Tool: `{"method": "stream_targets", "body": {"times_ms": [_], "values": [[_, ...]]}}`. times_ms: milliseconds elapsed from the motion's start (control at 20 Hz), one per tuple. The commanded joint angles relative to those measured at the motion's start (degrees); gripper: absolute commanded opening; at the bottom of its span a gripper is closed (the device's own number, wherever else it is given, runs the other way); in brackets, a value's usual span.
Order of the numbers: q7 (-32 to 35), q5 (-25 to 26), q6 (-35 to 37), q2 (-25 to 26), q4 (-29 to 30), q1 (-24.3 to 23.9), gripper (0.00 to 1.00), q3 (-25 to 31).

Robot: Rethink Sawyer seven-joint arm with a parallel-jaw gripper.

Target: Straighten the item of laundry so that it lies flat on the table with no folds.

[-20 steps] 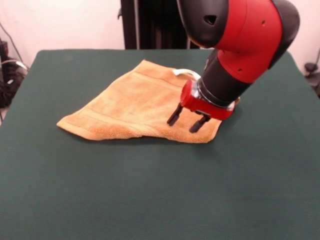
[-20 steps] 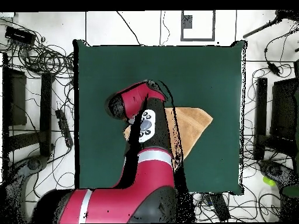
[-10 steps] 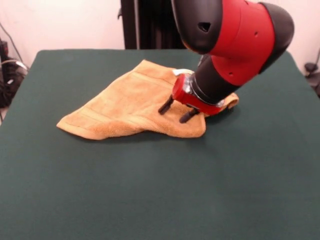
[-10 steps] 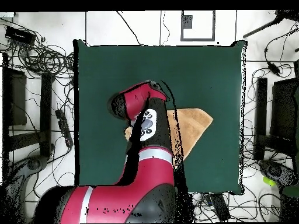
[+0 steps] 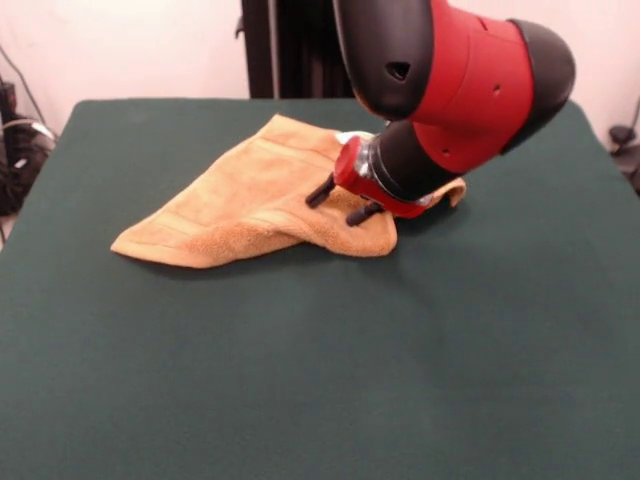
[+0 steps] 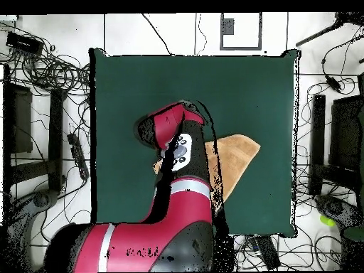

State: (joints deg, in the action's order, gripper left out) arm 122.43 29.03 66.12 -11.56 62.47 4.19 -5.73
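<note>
The orange-tan item of laundry [image 5: 225, 205] lies rumpled on the dark green table [image 5: 300, 380], left of centre toward the far side. Its right part is bunched into a rounded fold under the arm, and a small flap sticks out at the right. My gripper [image 5: 339, 201] is tilted low over that fold. It is open, its two black fingertips [image 5: 321, 190] spread apart and resting on or just above the cloth. From overhead, the arm covers the gripper and much of the item of laundry [image 6: 236, 153]; only the towel's right part shows on the table [image 6: 135, 92].
A black post [image 5: 290, 50] stands behind the table's far edge. In the overhead view, cables [image 6: 50, 71] and dark equipment [image 6: 345, 138] lie on the floor on both sides of the table.
The gripper has moved left and toward the far side across the towel. The towel's near right corner has come along with it, so the right edge now bunches up further left.
</note>
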Motion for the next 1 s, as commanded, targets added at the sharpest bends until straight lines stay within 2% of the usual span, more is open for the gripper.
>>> {"method": "stream_targets", "body": {"times_ms": [50, 450, 650, 800, 1000], "values": [[0.1, 0.3, 5.9, 1.8, 4.8, -1.1, 1.0, -0.6], [0.9, 0.4, 5.9, 4.5, 1.9, -1.6, 1.0, -1.5], [0.1, 0.7, 6.0, 3.2, 4.4, -1.2, 1.0, -2.1], [-3.8, 1.5, 8.0, 2.1, 5.6, -1.4, 1.0, -2.1], [-3.4, 1.4, 7.8, -0.4, 9.1, -0.9, 1.0, -2.8]]}}
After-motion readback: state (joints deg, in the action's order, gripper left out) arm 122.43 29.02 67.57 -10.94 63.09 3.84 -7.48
